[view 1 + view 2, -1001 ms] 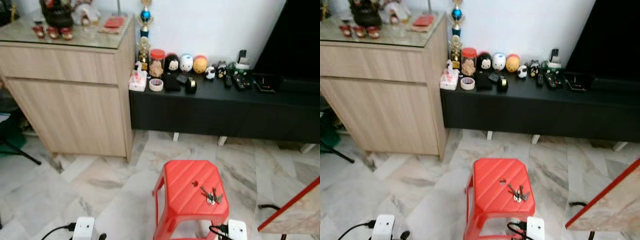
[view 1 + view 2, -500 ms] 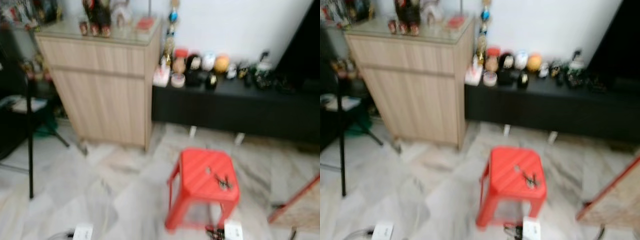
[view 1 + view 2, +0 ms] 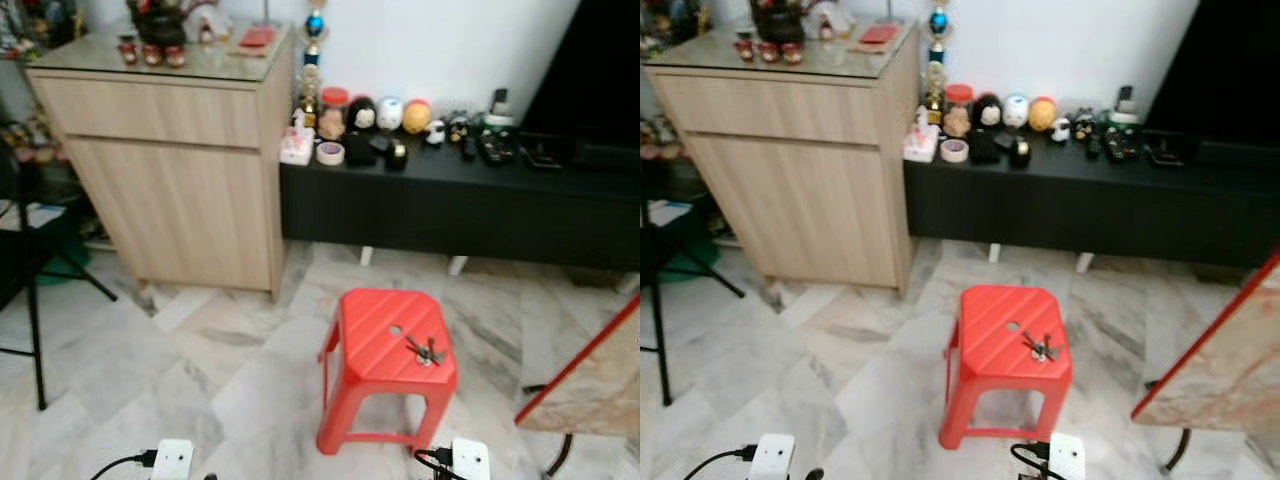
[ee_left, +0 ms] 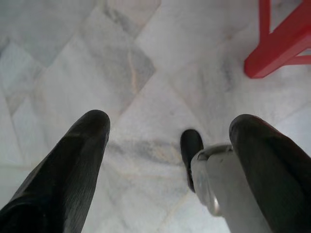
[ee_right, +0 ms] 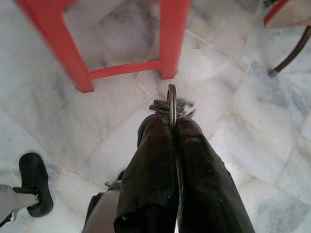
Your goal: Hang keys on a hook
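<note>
Right gripper (image 5: pixel 171 127) clamped on key ring (image 5: pixel 171 103) above marble floor (image 5: pixel 272 160); left gripper (image 4: pixel 170 133) fingers spread. Second keys (image 3: pixel 424 350) on red stool (image 3: pixel 385 345).

Key blades of the bunch on a metal ring (image 5: pixel 171 104) mostly hidden behind the closed black fingers (image 5: pixel 155 160) of the right gripper (image 5: pixel 171 127); count unclear. Second small bunch of keys (image 3: pixel 424 350) on the red plastic stool (image 3: pixel 385 340) too small to count. Trinkets on the low black TV bench (image 3: pixel 460 190) blurred. Red-edged marble-patterned panel (image 3: pixel 590 385) cut off at frame edge.
</note>
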`<state>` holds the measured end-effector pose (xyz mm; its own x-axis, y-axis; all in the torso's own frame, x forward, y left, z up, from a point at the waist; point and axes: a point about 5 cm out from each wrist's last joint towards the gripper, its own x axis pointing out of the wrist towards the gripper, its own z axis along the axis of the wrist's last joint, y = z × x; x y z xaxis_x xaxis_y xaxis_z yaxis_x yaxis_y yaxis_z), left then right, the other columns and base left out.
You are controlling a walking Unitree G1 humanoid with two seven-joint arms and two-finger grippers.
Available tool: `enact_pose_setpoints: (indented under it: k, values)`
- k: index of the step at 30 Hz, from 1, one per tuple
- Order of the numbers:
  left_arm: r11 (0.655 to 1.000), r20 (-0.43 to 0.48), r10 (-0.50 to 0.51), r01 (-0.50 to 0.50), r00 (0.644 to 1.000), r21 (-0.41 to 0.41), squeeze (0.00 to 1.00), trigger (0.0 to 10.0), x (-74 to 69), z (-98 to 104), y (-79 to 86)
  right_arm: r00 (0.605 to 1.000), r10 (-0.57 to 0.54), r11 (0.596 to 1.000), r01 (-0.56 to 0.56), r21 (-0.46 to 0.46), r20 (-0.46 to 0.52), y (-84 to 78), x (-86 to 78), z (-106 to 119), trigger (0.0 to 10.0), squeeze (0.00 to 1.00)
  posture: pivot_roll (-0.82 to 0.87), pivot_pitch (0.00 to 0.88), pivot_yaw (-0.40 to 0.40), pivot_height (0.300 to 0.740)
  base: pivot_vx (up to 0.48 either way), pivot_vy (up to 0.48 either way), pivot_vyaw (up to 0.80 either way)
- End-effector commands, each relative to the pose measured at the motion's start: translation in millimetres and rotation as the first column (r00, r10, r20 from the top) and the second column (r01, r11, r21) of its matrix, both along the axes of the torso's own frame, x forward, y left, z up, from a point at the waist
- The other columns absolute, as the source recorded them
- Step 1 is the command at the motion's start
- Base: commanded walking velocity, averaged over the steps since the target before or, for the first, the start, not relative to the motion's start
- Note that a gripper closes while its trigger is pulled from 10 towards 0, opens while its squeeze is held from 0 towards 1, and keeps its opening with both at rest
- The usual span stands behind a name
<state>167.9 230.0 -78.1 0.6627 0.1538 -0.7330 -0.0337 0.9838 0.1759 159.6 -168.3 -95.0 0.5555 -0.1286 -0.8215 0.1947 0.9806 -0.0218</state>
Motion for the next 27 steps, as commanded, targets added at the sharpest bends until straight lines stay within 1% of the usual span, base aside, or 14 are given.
enact_pose_setpoints:
  k: [1,19,23,27]
  values:
    - [0.999,-0.02,-0.032,0.032,0.999,0.002,0.0,10.0,-2.9,-2.7,-5.2,1.0,-0.014,1.0,0.014,-0.009,0.0,-5.7,-0.1,0.4,10.0,0.0,0.07,0.003,-0.089,0.74,0.0,-0.311,0.0]
    - [0.999,-0.025,-0.048,0.048,0.999,-0.003,0.0,10.0,-2.8,-3.4,-7.8,1.0,-0.016,1.0,0.016,0.003,0.0,-5.3,0.4,0.5,10.0,0.0,0.07,0.003,-0.09,0.74,0.0,-0.273,0.0]
    - [0.997,-0.029,-0.075,0.075,0.997,-0.007,0.0,10.0,-2.0,-3.5,-9.8,1.0,-0.02,1.0,0.02,0.009,0.005,-5.1,1.0,0.8,10.0,0.0,0.07,0.006,-0.09,0.74,0.0,-0.276,0.0]
    - [0.998,-0.031,-0.069,0.069,0.997,-0.003,0.0,10.0,-2.9,-3.8,-9.6,1.0,-0.023,1.0,0.023,0.011,0.004,-5.2,0.7,0.6,10.0,0.0,0.07,0.006,-0.09,0.74,0.0,-0.275,0.0]
